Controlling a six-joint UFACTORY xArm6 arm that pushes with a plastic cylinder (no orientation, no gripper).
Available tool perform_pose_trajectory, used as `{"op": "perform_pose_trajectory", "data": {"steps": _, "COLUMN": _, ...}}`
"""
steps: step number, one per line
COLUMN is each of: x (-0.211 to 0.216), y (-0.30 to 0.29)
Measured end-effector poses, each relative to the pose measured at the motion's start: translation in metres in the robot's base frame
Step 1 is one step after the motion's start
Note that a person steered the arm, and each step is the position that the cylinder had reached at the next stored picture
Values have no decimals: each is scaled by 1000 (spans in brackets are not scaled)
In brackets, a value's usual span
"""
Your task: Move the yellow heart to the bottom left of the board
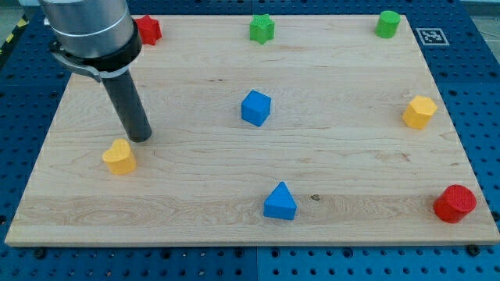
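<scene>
The yellow heart (119,157) lies on the wooden board (195,195) at the view's left, a little below the middle height. My tip (141,138) rests on the board just above and to the right of the heart, very close to it or touching its upper right edge. The dark rod rises from there up and to the left into the grey arm at the view's top left.
A red star (148,30) sits at top left, partly behind the arm. A green star (262,29) and green cylinder (387,23) are at the top. A blue cube (255,108), blue triangle (280,203), yellow hexagon (419,112) and red cylinder (455,204) lie elsewhere.
</scene>
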State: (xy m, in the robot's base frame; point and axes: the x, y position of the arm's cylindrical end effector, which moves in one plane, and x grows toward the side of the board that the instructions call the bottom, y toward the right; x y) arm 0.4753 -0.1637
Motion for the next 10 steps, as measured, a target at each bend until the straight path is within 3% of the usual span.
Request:
{"op": "perform_pose_trajectory", "data": {"steps": 1, "x": 27, "y": 0}}
{"op": "perform_pose_trajectory", "data": {"steps": 5, "x": 6, "y": -2}}
{"op": "perform_pose_trajectory", "data": {"steps": 10, "x": 42, "y": -3}}
